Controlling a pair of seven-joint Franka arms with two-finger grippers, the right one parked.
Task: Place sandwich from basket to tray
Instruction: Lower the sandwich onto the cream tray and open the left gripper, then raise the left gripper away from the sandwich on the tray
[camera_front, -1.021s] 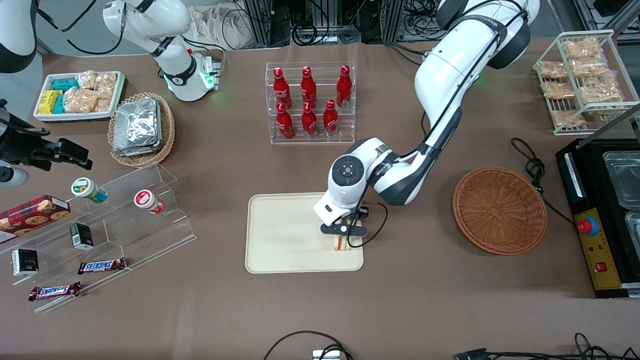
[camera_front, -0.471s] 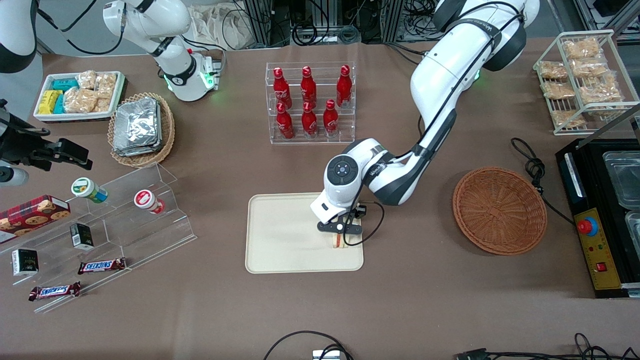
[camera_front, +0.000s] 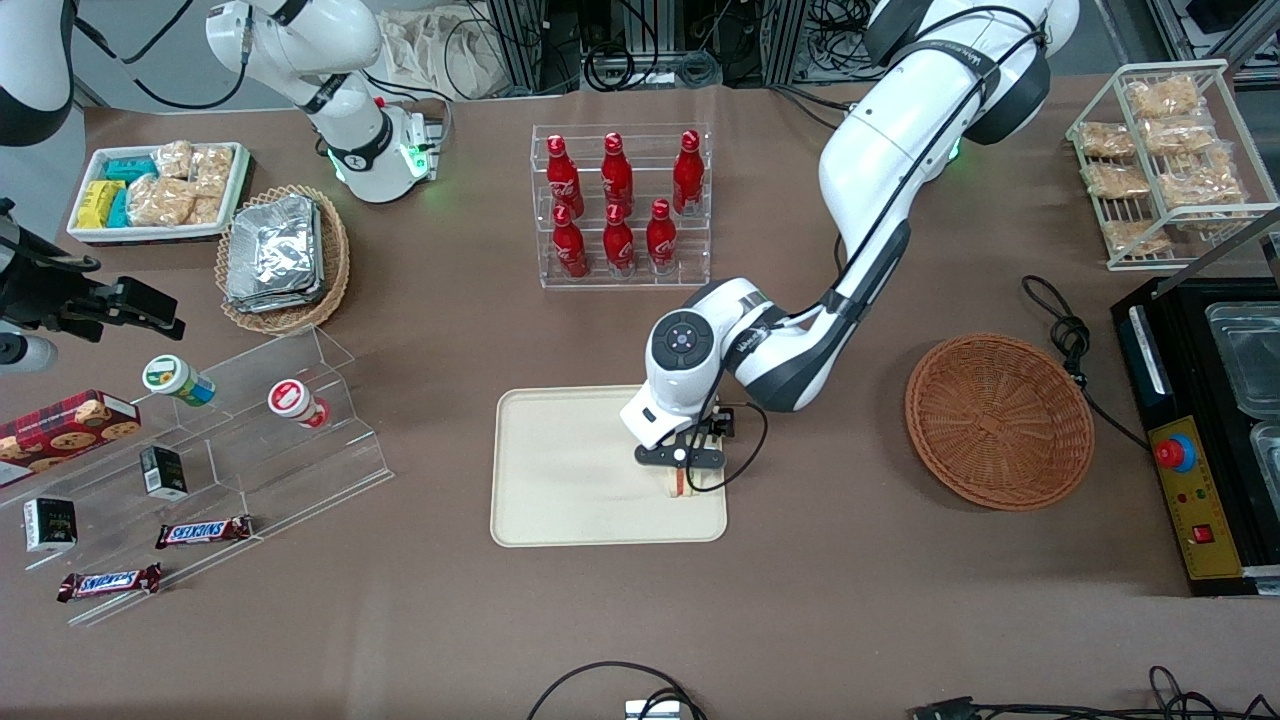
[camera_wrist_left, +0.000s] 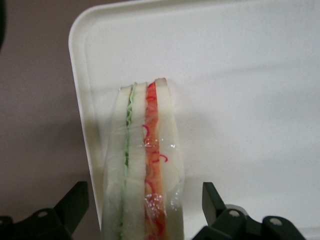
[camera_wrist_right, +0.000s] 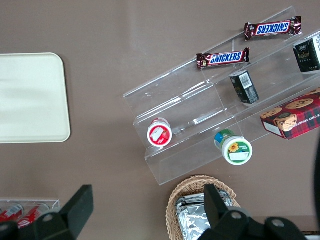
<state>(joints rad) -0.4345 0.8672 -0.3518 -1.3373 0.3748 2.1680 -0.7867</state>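
The sandwich (camera_front: 683, 485) (camera_wrist_left: 142, 165), a pale wedge with green and red filling lines, stands on edge on the cream tray (camera_front: 560, 470) (camera_wrist_left: 240, 75), close to the tray rim on the working arm's side. My gripper (camera_front: 683, 468) (camera_wrist_left: 143, 194) hangs right over it, open. Its black fingers (camera_wrist_left: 75, 198) flank the sandwich with a gap on each side. The reddish-brown wicker basket (camera_front: 1000, 420) lies empty toward the working arm's end of the table. The tray's corner (camera_wrist_right: 30, 97) also shows in the right wrist view.
A clear rack of red bottles (camera_front: 620, 205) stands farther from the camera than the tray. Toward the parked arm's end are a stepped acrylic shelf (camera_front: 250, 430) with snacks and a tan basket of foil packets (camera_front: 283, 258). A black machine (camera_front: 1200, 440) and cable (camera_front: 1065, 335) sit near the basket.
The gripper and wrist have shifted slightly toward the parked arm's end and away from the camera. The sandwich stays on the tray in about the same spot.
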